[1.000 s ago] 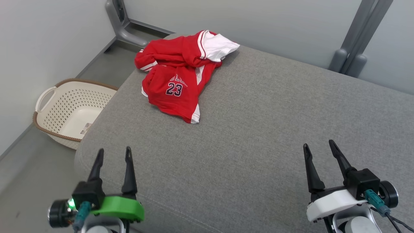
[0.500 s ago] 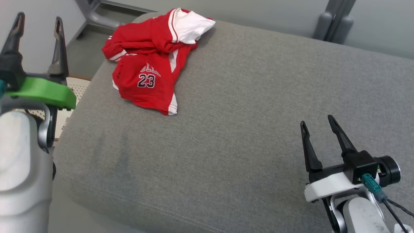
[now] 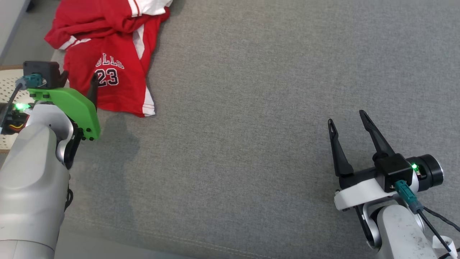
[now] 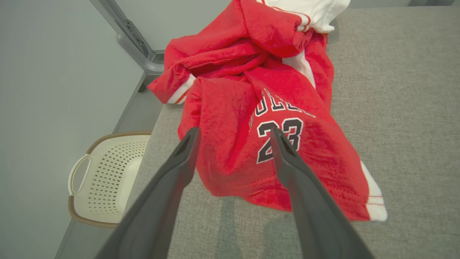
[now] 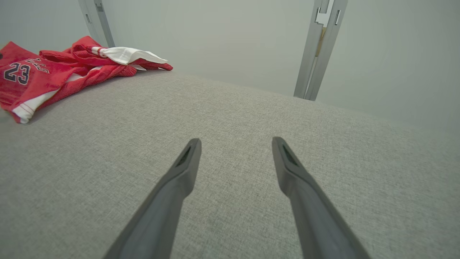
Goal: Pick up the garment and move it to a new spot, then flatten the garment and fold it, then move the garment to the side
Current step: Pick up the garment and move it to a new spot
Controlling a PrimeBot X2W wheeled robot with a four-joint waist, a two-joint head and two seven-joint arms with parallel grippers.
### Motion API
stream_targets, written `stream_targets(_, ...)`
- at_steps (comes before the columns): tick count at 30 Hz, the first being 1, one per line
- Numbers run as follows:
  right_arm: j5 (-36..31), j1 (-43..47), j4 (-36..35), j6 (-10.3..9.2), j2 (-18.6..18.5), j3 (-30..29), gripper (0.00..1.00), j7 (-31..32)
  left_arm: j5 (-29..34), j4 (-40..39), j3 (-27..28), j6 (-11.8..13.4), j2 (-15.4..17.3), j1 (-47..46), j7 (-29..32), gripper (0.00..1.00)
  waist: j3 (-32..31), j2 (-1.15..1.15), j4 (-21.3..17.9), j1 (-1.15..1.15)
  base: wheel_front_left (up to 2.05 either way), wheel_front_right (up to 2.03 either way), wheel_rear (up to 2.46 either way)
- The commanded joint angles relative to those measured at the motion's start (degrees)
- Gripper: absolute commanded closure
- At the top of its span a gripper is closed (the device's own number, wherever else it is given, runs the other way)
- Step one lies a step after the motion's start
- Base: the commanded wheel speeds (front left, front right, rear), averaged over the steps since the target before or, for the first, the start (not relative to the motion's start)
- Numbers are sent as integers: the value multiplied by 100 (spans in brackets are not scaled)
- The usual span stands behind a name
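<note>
The garment (image 3: 118, 43) is a crumpled red jersey with white trim and the number 23, lying at the far left corner of the grey cushioned surface (image 3: 251, 108). My left gripper (image 3: 79, 84) hovers open over the garment's near left edge, fingers pointing down at it. In the left wrist view the garment (image 4: 222, 108) lies just beyond the open left gripper (image 4: 234, 131), not touching it. My right gripper (image 3: 345, 118) stands open and empty at the lower right, far from the garment. The right wrist view has the right gripper (image 5: 235, 142) over bare fabric and the garment (image 5: 43, 75) at far left.
A cream perforated laundry basket (image 4: 77, 172) stands on the floor left of the surface, below its edge; the basket (image 3: 7, 93) also shows at the head view's left edge. Grey frame posts (image 5: 316, 54) and a pale wall stand behind the surface.
The head camera has tilted down and forward. My left arm has come down and reached forward to the garment's near edge. The right gripper has hardly moved. Both stay open.
</note>
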Motion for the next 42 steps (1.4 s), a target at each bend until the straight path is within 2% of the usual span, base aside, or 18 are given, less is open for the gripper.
stream_targets(1,-18,-107,3,-2,-22,-5,0,-20,-184,104,-62,-2,21,-137,49,0,354,0,-299,0,0,0,0)
stream_targets(4,3,-164,8,-2,-22,0,0,-19,-322,451,-99,-1,168,-254,78,0,409,0,-349,0,0,0,0)
stream_targets(7,49,-208,7,-2,-22,25,0,-20,-372,812,-47,95,181,-352,26,0,433,0,-397,0,0,0,0)
stream_targets(11,79,-217,5,-2,-21,28,0,-20,-434,1135,-45,68,169,-454,-33,0,451,0,-434,0,0,0,0)
stream_targets(12,85,-220,7,-2,-22,20,0,-20,-460,1181,-60,56,153,-477,-55,16,450,0,-438,0,0,0,0)
stream_targets(13,95,-222,11,-2,-22,11,0,-19,-483,1219,-79,48,137,-495,-111,52,444,0,-441,0,0,0,0)
stream_targets(14,99,-225,18,-2,-21,6,0,-20,-490,1249,-94,43,131,-500,-147,93,435,0,-444,0,0,0,0)
stream_targets(15,106,-226,26,-2,-21,-5,0,-20,-491,1284,-140,30,116,-505,-189,100,417,0,-444,0,0,0,0)
stream_targets(21,210,-188,77,-2,-22,-43,0,-19,-463,1341,-364,1,132,-623,-550,100,183,0,-424,0,0,0,0)
stream_targets(30,524,11,182,-2,-21,-188,0,-20,-182,868,-1126,-4,321,-973,-1082,100,-572,0,-463,0,0,0,0)
stream_targets(35,725,227,249,-2,-20,-370,0,-20,-70,264,-1903,-4,365,-1194,-1082,100,-1084,0,-611,0,0,0,0)
stream_targets(42,891,518,306,-2,-19,-614,0,-20,-462,-853,-2901,3,244,-1431,-922,100,-1576,0,-1027,0,0,0,0)
